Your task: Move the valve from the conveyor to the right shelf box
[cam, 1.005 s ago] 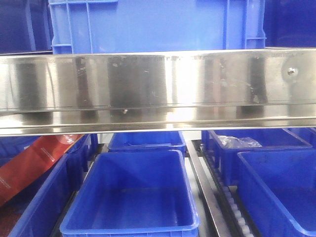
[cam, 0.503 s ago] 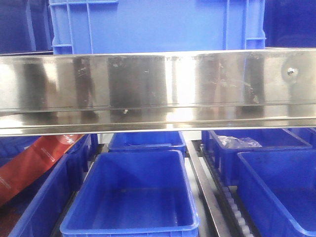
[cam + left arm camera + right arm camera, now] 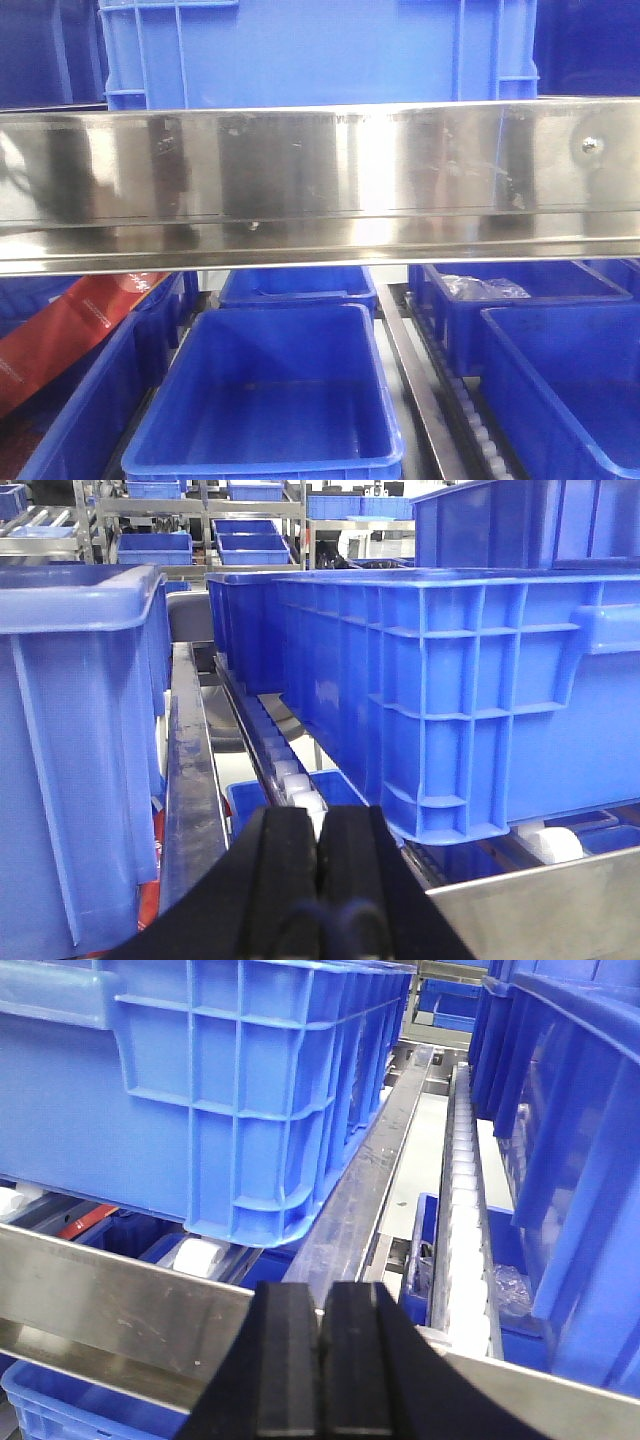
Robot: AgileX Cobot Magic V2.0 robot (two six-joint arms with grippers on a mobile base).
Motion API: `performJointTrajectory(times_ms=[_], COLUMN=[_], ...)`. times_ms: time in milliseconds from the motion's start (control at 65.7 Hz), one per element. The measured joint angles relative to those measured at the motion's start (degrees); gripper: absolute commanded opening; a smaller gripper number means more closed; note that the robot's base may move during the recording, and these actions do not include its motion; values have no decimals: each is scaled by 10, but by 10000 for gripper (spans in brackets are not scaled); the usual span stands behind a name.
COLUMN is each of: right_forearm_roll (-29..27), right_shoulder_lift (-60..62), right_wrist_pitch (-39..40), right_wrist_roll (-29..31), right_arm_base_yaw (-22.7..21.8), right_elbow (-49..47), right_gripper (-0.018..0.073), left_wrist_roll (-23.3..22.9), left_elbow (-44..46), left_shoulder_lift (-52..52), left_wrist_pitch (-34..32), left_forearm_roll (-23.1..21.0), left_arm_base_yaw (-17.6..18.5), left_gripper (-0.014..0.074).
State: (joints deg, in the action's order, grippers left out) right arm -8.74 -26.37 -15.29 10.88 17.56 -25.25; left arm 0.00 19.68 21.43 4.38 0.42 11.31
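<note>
The valve and the conveyor are out of view. My left gripper [image 3: 318, 815] is shut with nothing between its black fingers. It hangs in front of a roller track [image 3: 285, 765] between two blue shelf boxes [image 3: 450, 690]. My right gripper [image 3: 322, 1290] is also shut and empty, over the steel shelf rail [image 3: 110, 1310] beside a big blue box [image 3: 220, 1090]. In the front view neither gripper shows. Open blue boxes lie on the lower shelf there, one in the middle [image 3: 270, 400] and one at the right [image 3: 570, 390].
A wide polished steel rail [image 3: 320, 180] crosses the front view, with a blue crate [image 3: 320, 50] above it. A red package [image 3: 70, 330] lies in the lower left box. Clear plastic wrap [image 3: 485, 287] sits in a back right box. White rollers [image 3: 465, 1175] run between the boxes.
Only the dark reflections on the steel rail have shifted slightly. The boxes stay where they were.
</note>
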Motion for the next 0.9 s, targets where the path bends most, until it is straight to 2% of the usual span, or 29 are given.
performJointTrajectory(times_ms=[426,594,777,899], right_forearm_roll=[0,0,0,0], right_shoulder_lift=[0,0,0,0], right_wrist_pitch=[0,0,0,0], right_wrist_roll=[1,1,1,1], right_arm_base_yaw=[0,0,0,0], right_elbow=[0,0,0,0], right_gripper=[-158,-158,-158,-158], left_wrist_roll=[0,0,0,0], left_elbow=[0,-20,-89,-145], left_shoulder_lift=[-3,-56,-150,-202], left_wrist_pitch=[0,9,11,11], left_forearm_roll=[0,1,2,2], left_arm_base_yaw=[-6,-62,-134,-158], left_gripper=[-111,-111,-111,-111])
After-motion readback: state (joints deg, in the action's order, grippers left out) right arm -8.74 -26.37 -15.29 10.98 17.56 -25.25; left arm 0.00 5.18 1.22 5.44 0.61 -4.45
